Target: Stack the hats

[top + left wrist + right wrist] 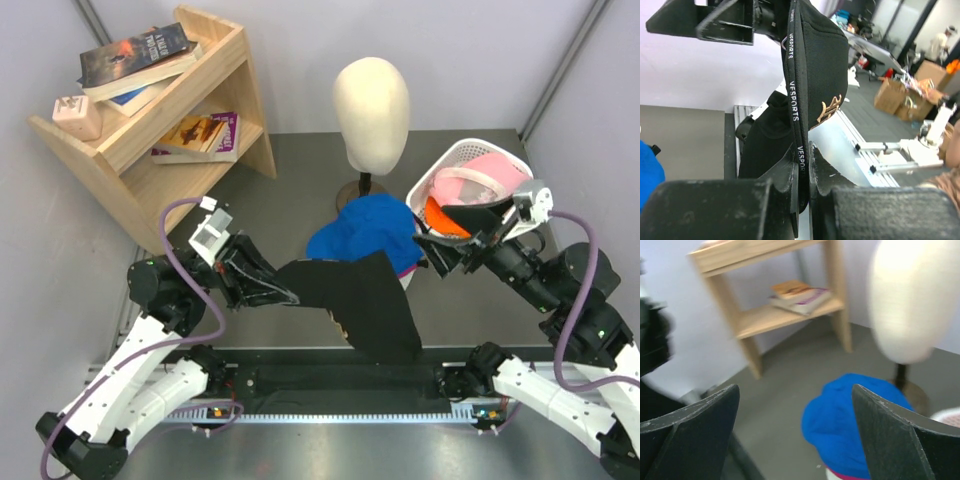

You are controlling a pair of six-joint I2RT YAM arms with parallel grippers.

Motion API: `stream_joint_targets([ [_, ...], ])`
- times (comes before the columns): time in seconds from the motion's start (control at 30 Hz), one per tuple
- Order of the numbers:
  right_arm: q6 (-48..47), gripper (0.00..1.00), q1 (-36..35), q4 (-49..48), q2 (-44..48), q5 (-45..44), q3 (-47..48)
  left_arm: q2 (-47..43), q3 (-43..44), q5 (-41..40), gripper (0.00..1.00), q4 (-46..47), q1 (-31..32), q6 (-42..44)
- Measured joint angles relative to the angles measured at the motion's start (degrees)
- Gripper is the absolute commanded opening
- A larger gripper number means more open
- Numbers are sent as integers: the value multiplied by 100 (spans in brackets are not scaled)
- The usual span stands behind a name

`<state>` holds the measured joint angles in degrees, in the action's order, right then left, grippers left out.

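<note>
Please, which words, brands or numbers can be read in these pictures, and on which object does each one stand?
"VESPORTS": white print, repeated along the inner band of the black fabric cap.
The gold embroidered emblem on the same cap: not legible as letters.
Covers of the paperback books on the wooden shelf: lettering too small to read.
</note>
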<state>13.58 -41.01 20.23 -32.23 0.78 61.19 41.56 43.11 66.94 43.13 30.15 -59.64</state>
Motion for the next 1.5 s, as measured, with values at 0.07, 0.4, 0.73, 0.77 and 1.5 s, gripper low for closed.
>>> stream_joint_targets([
  [0.07,-7,92,2,-149,9,837,-15,-20,68,162,0,26,0,-2],
  [0.4,107,88,2,-732,-181,3622,-542,9,111,402,0,22,0,-15],
  [0.73,236,85,-42,-1069,-197,4507,-850,247,170,378,0,28,0,15],
  [0.77,245,83,-52,-1108,-197,4535,-868,275,175,367,0,28,0,26],
  [1.5,94,0,-186,-234,909,1399,-769,-208,125,-549,0,-2050,-2,1921],
])
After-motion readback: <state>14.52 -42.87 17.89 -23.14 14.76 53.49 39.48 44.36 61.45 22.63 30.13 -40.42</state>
